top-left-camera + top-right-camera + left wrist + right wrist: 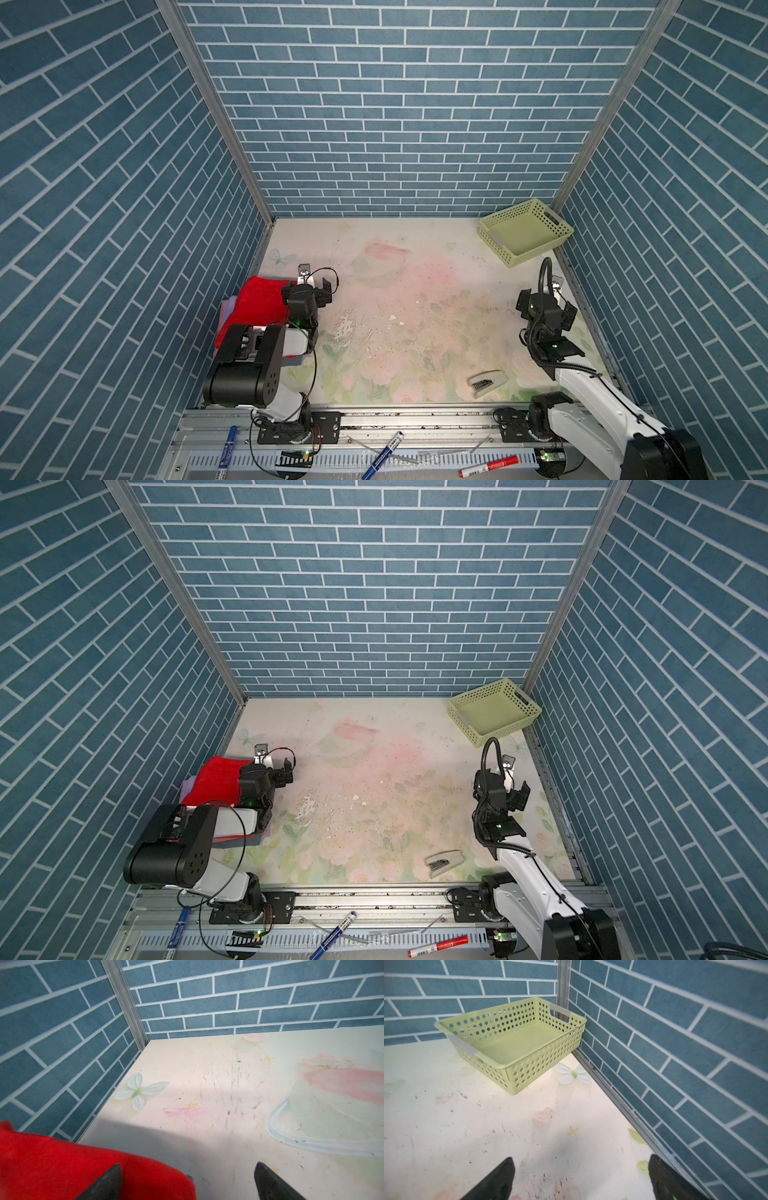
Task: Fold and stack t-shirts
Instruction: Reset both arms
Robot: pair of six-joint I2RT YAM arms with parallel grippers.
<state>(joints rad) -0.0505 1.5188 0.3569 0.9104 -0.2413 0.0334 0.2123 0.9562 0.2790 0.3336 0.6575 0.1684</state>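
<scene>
Left wrist view shows the left claw (pixel 188 1164) spread wide and holding nothing. One finger hangs over the near edge of the red t-shirt (pixel 62 1163) and the other over bare counter (pixel 218 1084); whether the first touches the cloth cannot be told. In a top view the red t-shirt lies folded on top of a pile at the counter's left edge, with a lavender t-shirt (pixel 229 309) peeking out below it. The right claw (pixel 582 1158) is likewise spread and empty, well apart from the pile and facing the empty basket (pixel 529 1068) in the far corner.

No loose shirt shows, so the stacking looks about done. To finish well, the left claw should probably rise straight up before swinging away. A sideways drag could catch the red fold and skew the pile.
</scene>
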